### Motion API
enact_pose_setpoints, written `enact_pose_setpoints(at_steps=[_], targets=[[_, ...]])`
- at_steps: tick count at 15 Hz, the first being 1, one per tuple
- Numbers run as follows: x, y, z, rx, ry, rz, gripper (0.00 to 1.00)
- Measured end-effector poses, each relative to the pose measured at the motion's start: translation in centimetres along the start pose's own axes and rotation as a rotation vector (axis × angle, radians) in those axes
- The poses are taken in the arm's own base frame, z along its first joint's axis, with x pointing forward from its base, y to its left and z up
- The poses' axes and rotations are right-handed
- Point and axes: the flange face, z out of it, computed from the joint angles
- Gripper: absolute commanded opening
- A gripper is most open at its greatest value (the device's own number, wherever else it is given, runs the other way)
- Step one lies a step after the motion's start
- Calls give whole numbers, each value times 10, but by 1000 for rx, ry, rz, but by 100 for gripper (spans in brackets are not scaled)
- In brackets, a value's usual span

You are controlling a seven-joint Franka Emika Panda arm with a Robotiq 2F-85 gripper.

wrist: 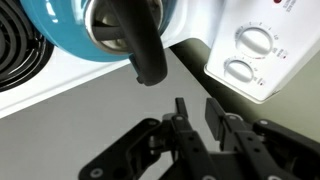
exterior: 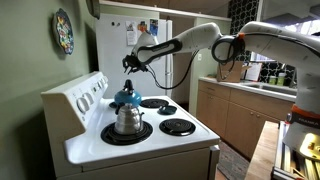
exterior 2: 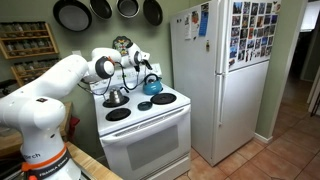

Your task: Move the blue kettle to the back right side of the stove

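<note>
The blue kettle sits on the stove on a rear burner, just behind a silver pot. It also shows in an exterior view on the stove, at the back right by the refrigerator. In the wrist view the kettle is at the top left, its dark handle pointing down. My gripper hovers above the kettle, apart from it, and also shows in an exterior view. In the wrist view the fingers have a narrow gap between them with nothing in it.
A shiny silver pot stands on the burner in front of the kettle, also in an exterior view. The stove's back panel with knobs is close by. A white refrigerator stands beside the stove. Pans hang on the wall above.
</note>
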Motion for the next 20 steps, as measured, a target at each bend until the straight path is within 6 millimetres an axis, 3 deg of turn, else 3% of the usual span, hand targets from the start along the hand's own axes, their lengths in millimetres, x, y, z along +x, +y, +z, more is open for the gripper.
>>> enact_pose_setpoints(at_steps=[5, 6, 13, 20], targets=[[5, -9, -12, -5, -29, 10, 97], [6, -11, -16, -19, -45, 8, 100], [10, -16, -51, -195, -278, -26, 100], [3, 11, -71, -373, -587, -127, 100]])
